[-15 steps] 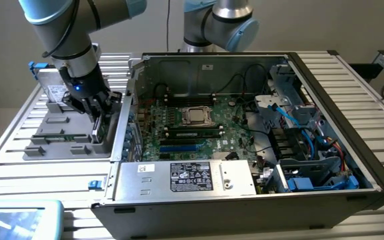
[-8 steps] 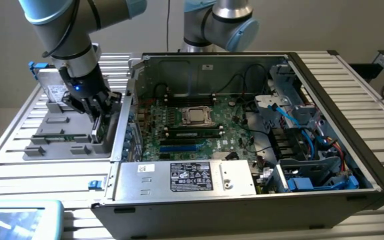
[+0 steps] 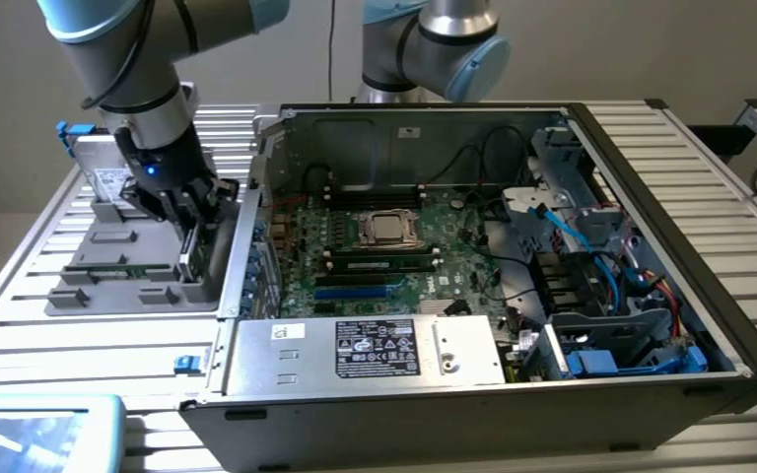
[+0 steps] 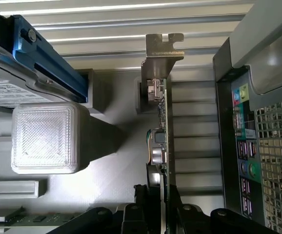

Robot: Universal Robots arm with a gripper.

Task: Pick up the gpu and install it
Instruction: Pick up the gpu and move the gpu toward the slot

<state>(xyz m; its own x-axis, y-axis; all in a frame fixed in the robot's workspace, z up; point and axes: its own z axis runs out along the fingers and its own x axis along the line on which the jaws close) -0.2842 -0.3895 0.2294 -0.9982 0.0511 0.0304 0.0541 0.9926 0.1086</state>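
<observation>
The gripper (image 4: 159, 199) is clamping the gpu (image 4: 163, 122), standing edge-on over the grey tray (image 4: 111, 185) beside the computer case (image 4: 229, 97); lifting it straight up, untilted, seems wisest.

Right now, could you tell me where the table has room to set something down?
Free: the slatted metal table between the grey parts tray and the pale blue panel, and at the exterior view's right of the black computer case. Crowded: the tray, where the tool grips the green-board gpu.
</observation>
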